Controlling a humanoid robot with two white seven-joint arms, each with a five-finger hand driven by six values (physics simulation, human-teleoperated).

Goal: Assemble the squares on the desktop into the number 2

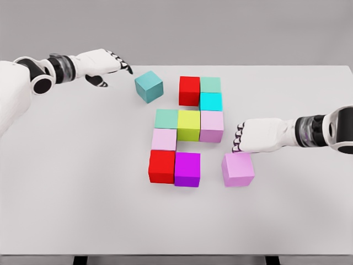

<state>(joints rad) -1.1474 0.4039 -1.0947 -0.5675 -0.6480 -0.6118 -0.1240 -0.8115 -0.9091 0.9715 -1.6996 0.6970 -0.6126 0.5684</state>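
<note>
Cubes, assembled group: nine coloured cubes sit packed together at the middle of the white table [83, 210], faces touching.
Top row: red cube [189, 90] on the left, pale green cube [210, 84] on the right, cyan cube [210, 101] directly in front of the green one.
Middle row: mint cube [166, 118], yellow-green cube [188, 125] and lilac cube [212, 126], left to right.
Lower part: pale pink cube [164, 139] under the mint one, then second red cube [162, 166] and purple cube [187, 169] side by side at the bottom.
Loose pink cube [237, 169]: stands apart, to the right of the purple cube, a gap between them.
Loose teal cube [148, 86]: stands apart at the upper left of the group, turned at an angle to the rest.
Right hand [249, 136]: just behind and above the loose pink cube, fingers curled downward, gripping nothing; contact with the cube cannot be told.
Left hand [103, 63]: near the teal cube's left, apart from it, fingers loosely extended, holding nothing.
Cut off: both arms leave the picture at its side edges; the table's near edge runs along the bottom.
</note>
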